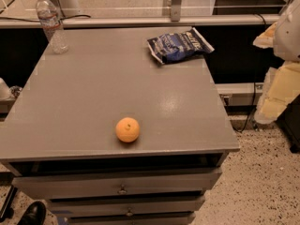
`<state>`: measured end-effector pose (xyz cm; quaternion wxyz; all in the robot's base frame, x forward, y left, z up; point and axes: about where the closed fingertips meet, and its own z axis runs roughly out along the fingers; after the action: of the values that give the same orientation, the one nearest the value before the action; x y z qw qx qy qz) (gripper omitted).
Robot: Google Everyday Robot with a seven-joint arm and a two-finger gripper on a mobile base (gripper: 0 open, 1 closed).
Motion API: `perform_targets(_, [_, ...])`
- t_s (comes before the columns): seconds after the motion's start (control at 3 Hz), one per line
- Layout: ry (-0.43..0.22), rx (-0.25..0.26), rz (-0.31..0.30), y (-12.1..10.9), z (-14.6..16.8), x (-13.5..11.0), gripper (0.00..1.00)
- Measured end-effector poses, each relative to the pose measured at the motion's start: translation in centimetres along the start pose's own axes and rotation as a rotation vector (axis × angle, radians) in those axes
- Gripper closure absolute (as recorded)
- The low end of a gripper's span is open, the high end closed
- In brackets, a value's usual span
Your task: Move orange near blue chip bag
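The orange (pixel 127 129) sits on the grey table (pixel 93 83) near its front edge, a little left of centre, stem spot facing up. The blue chip bag (pixel 179 45) lies flat at the back right of the table, close to the right edge. My gripper (pixel 280 93) shows as a white and pale yellow shape at the right edge of the view. It is off the table, to the right of it and well away from both the orange and the bag. It holds nothing that I can see.
A clear plastic water bottle (pixel 50 25) stands at the table's back left corner. Drawers (pixel 122 187) run below the front edge. A railing (pixel 140 20) runs behind the table. A black shoe (pixel 32 213) is on the floor at the lower left.
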<state>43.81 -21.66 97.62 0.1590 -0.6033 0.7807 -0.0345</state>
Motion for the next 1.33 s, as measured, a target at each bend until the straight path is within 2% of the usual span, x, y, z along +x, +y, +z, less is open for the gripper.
perform_targets(0.33, [0.0,0.0,0.0,0.0,0.0,0.0,0.0])
perform_targets(0.67, [-0.06,-0.012,0.018,-0.4,0.3,-0.3,0.0])
perform_targets(1.0, [-0.205,-0.044,0.07,0.7,1.5,-2.7,0.0])
perform_targets(1.33, [-0.338,-0.104,0.071,3.3,2.9,-6.5,0.0])
